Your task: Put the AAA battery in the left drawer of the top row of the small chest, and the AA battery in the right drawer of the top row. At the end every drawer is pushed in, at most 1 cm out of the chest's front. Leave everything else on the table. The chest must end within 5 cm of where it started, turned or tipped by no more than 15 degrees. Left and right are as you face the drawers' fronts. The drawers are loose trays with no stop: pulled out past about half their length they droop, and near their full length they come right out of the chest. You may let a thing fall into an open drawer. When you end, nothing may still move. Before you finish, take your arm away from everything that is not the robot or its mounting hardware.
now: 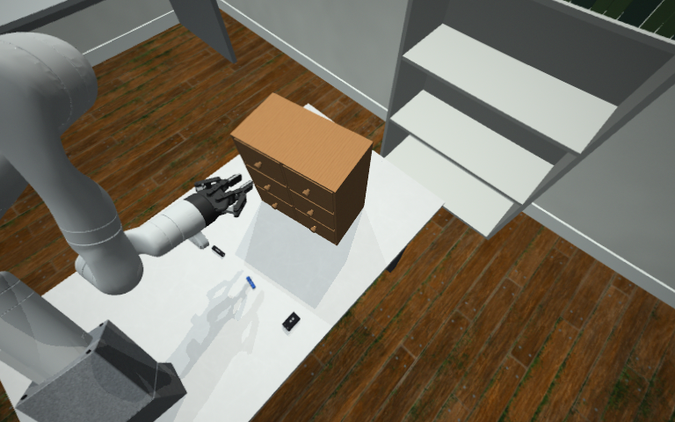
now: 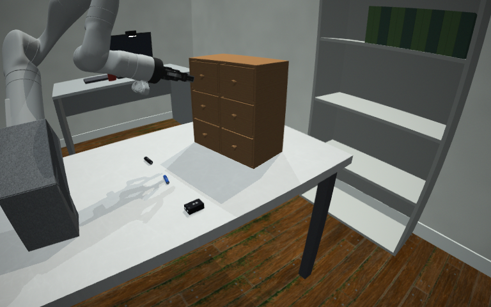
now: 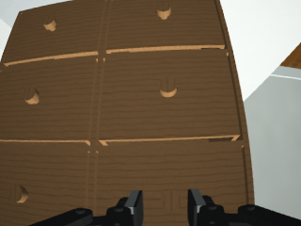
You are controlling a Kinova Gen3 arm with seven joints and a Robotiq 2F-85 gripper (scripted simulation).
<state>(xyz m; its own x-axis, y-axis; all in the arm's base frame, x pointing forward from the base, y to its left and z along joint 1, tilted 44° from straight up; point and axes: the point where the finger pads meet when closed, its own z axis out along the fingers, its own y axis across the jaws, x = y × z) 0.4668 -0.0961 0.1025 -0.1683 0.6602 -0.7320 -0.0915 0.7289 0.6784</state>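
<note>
The brown chest [image 1: 303,139] [image 2: 271,108] stands upright with all drawers in. My gripper [image 1: 243,181] [image 2: 192,78] [image 3: 165,203] is partly open and empty, pointing at the top row's left drawer [image 2: 210,81] [image 3: 216,174]. In the wrist view, which shows the chest upside down, that drawer's faint knob [image 3: 170,200] lies between the fingers' lines, beyond the tips. The top row's right drawer [image 2: 244,86] [image 3: 52,174] is shut. A black battery [image 1: 218,251] [image 2: 148,160], seemingly the AA, and a slimmer blue battery [image 1: 250,282] [image 2: 165,179], seemingly the AAA, lie on the table.
A black block [image 1: 291,321] [image 2: 194,206] lies on the white table [image 1: 408,208] [image 2: 314,151] nearer its front edge. A grey shelf unit [image 1: 497,84] [image 2: 380,119] stands beyond the chest. A desk [image 2: 105,88] stands behind the arm.
</note>
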